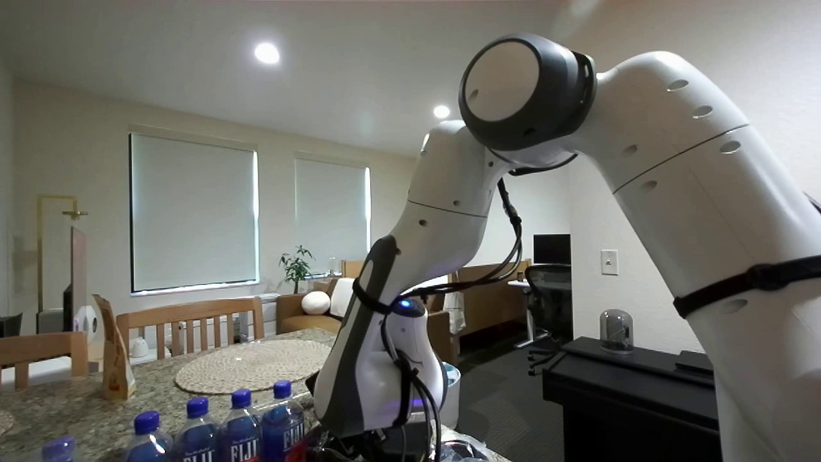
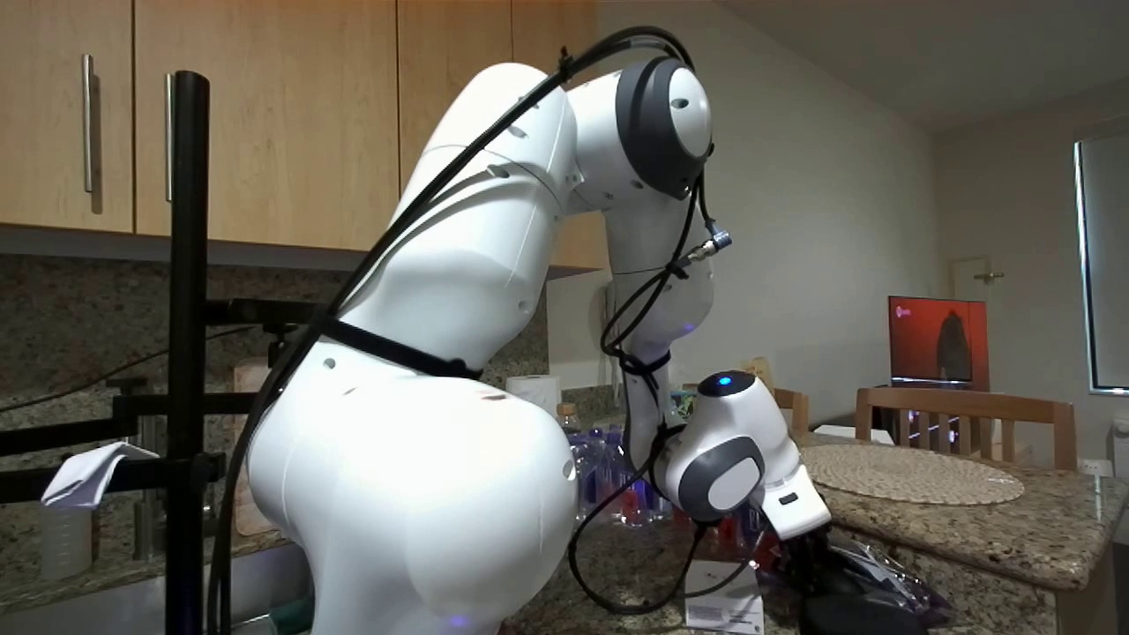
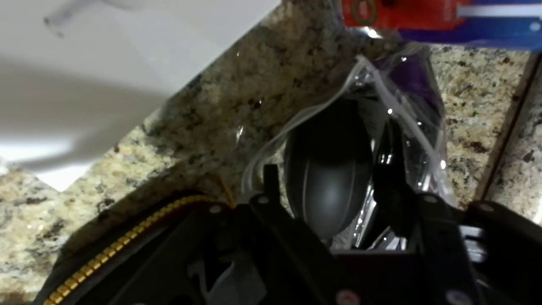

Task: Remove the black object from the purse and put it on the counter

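I've got the arm [image 2: 476, 265] arched high and down to the clear bag [image 3: 402, 106], gripper [image 3: 330, 176] spread; only the wrist view clearly shows the black object [image 3: 328, 169] with the bag around it, purse [image 3: 127, 241] alongside.

A round mat [image 2: 913, 474] lies near a corner of the tabletop [image 2: 997, 535], a brown packet [image 1: 118, 362] standing near it, chairs [image 1: 192, 312] beyond an edge. Bottles [image 1: 240, 441] stand in a row.

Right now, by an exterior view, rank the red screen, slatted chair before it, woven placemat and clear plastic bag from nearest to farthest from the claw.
1. Clear plastic bag, just below.
2. Woven placemat, on the raised stone counter.
3. Slatted chair, beyond the counter.
4. Red screen, behind the chair.
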Available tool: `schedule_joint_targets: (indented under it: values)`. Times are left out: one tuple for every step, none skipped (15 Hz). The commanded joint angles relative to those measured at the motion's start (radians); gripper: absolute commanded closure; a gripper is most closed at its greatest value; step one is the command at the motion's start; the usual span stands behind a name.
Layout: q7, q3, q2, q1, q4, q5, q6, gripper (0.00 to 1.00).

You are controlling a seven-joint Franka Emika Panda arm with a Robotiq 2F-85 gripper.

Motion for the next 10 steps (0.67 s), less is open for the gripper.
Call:
schedule_joint_targets:
  values:
    - [-0.018, 0.011, 0.015, -0.020, 0.007, 0.012, -0.009, 0.18]
    - [-0.021, 0.008, 0.019, -0.017, 0.009, 0.012, -0.007, 0.55]
    - [-0.022, 0.005, 0.023, -0.015, 0.011, 0.013, 0.000, 0.51]
    - [-0.023, 0.005, 0.025, -0.015, 0.012, 0.012, 0.000, 0.53]
    - [-0.022, 0.008, 0.027, -0.019, 0.015, 0.009, -0.004, 0.58]
    - [-0.022, 0.008, 0.029, -0.020, 0.016, 0.008, -0.005, 0.66]
    - [-0.022, 0.010, 0.031, -0.023, 0.019, 0.006, -0.011, 0.73]
    - [-0.022, 0.012, 0.032, -0.025, 0.021, 0.005, -0.014, 0.80]
    - [-0.020, 0.014, 0.034, -0.027, 0.024, 0.004, -0.017, 0.86]
    - [-0.020, 0.014, 0.035, -0.028, 0.027, 0.004, -0.019, 0.90]
